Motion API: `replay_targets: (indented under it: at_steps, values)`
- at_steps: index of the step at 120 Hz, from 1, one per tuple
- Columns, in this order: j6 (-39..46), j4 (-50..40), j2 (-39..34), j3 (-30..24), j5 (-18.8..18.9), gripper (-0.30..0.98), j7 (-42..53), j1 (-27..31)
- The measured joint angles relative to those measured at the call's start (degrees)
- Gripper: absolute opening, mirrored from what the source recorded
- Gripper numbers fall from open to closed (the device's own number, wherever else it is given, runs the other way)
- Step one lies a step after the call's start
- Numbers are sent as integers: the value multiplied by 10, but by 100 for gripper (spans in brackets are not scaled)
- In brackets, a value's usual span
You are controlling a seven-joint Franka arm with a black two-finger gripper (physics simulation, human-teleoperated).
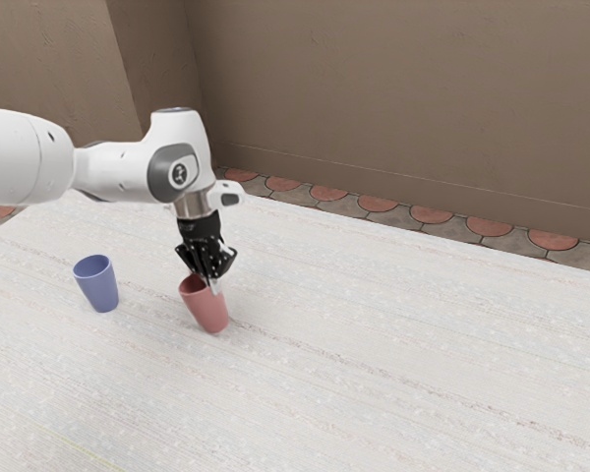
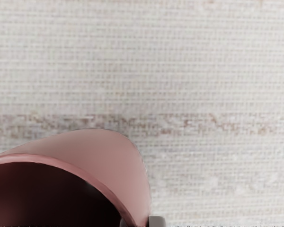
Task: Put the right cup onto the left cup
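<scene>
Red cup (image 1: pixel 206 310), well in from the wall-side edge of the tabletop (image 1: pixel 403 393), has its side pinched between the fingers (image 2: pixel 157 221); raise it straight, base clearing the blue cup (image 1: pixel 100 287) before crossing

A pale, faintly streaked tabletop (image 1: pixel 403 344) stands before a plain brown wall (image 1: pixel 403 88), with a red-and-grey tiled floor (image 1: pixel 379 204) between them.

And there, on the grey cover (image 1: pixel 159 177) of the white arm (image 1: pixel 113 172), sits a small round emblem (image 1: pixel 180 174), its inner mark too tiny to make out! Words, labels, brands, numbers: none of them can be read here, folks.
</scene>
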Motion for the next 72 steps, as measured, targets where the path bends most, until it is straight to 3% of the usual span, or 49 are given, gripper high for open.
replay_targets:
  at_steps: [24, 72]
  values:
    - [-7, -15, -47, 3, 7, -10, -2, 4]
    - [-64, -20, -135, 4, 84, -10, -20, 37]
